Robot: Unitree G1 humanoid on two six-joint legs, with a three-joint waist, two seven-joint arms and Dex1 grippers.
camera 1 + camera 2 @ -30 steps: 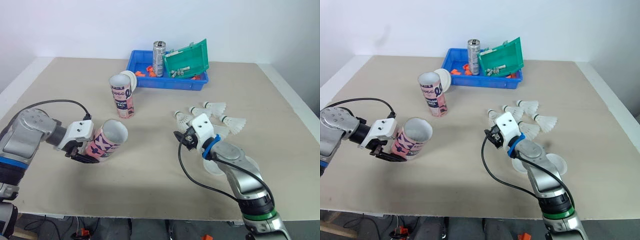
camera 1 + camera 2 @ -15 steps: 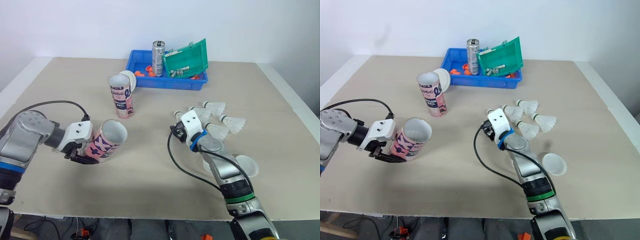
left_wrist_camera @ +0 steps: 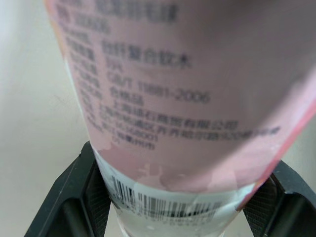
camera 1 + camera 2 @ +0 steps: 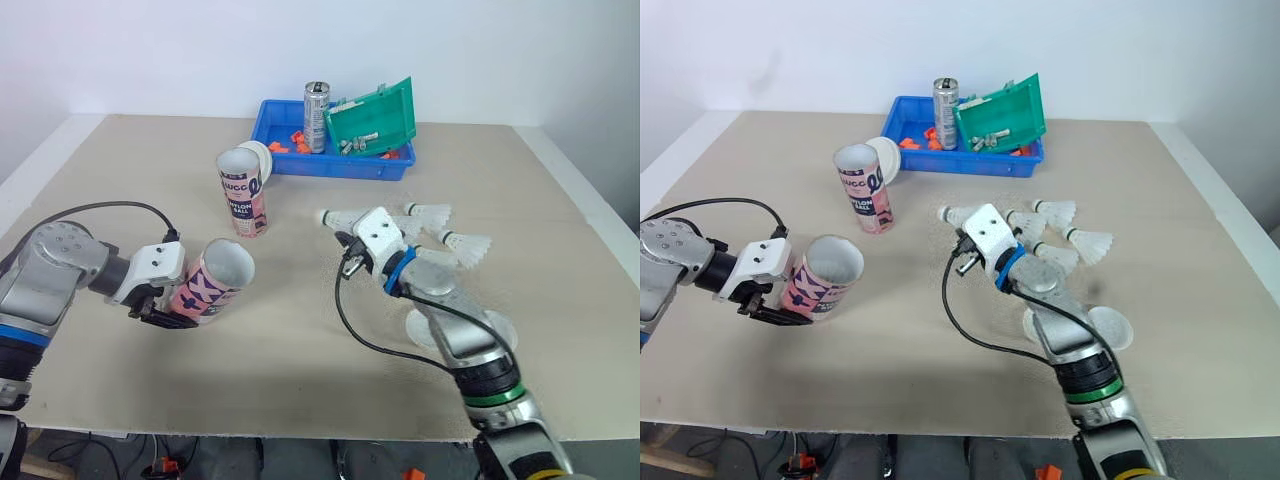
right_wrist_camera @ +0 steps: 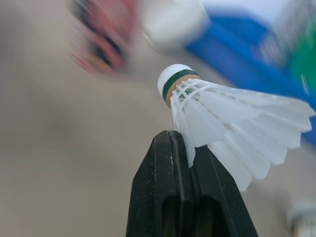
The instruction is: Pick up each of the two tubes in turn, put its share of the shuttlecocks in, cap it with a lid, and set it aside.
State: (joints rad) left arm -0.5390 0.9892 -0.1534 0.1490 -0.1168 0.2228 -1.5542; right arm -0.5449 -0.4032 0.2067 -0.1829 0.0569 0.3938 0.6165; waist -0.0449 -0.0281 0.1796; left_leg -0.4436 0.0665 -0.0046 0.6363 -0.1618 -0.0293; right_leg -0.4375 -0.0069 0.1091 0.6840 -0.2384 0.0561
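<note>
In the head views, the left gripper (image 4: 163,306) is clamping the base of a pink tube (image 4: 216,279), holding it tilted above the table (image 4: 300,340) with its open mouth facing the right gripper (image 4: 352,232). That gripper is pinching a shuttlecock (image 4: 337,217) and holding it clear of the table, cork end pointing toward the tube. A second tube (image 4: 243,192) is standing upright near the blue tray (image 4: 300,166), with a white lid (image 4: 263,157) leaning against it. Loose shuttlecocks (image 4: 467,245) and two more lids are lying by the right arm. In the left wrist view, two black fingers (image 3: 74,197) are pressing either side of the tube. In the right wrist view, narrowed fingertips (image 5: 170,148) are gripping the shuttlecock's feather skirt.
</note>
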